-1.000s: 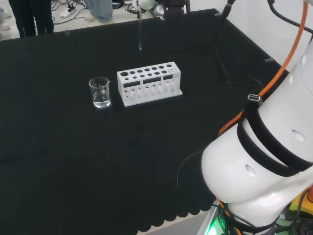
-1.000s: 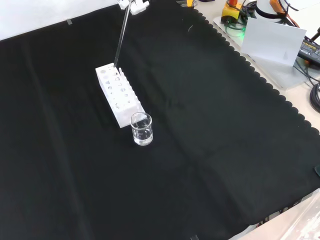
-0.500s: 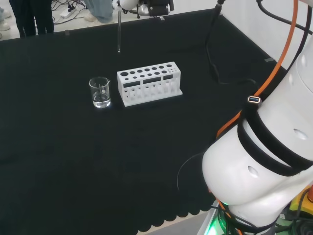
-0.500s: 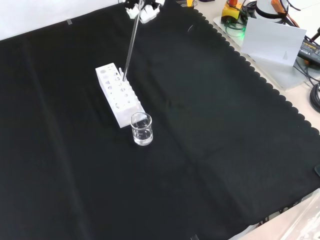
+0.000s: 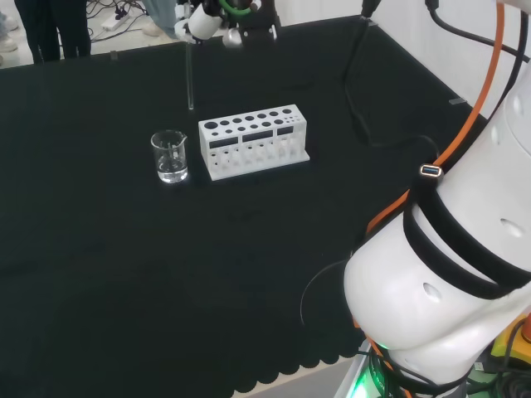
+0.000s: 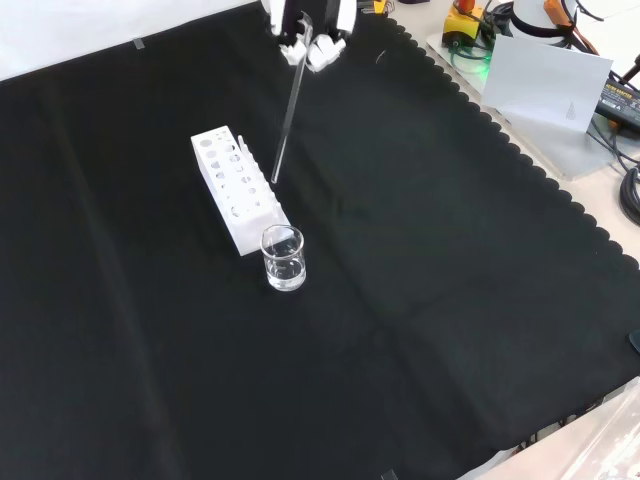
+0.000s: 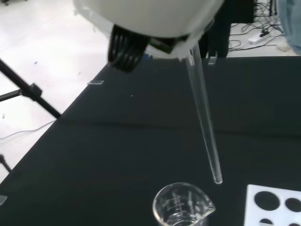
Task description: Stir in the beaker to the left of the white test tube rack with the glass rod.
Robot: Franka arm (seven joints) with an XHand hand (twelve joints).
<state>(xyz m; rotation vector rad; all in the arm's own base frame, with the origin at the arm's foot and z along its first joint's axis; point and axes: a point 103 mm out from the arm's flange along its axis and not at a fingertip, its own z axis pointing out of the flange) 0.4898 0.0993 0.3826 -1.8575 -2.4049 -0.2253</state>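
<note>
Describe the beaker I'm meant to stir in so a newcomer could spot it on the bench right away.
Find the white test tube rack in the middle of the black cloth. In the head view, the beaker stands just off the rack's left end, apart from it. It is clear glass with a pour spout and a little clear liquid at the bottom, unlike the opaque white rack.

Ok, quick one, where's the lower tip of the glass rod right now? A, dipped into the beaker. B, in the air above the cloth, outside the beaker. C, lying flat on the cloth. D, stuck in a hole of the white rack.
B: the glass rod hangs from the hand, its tip in the air beside and above the rim of the beaker, not yet inside it.
</note>
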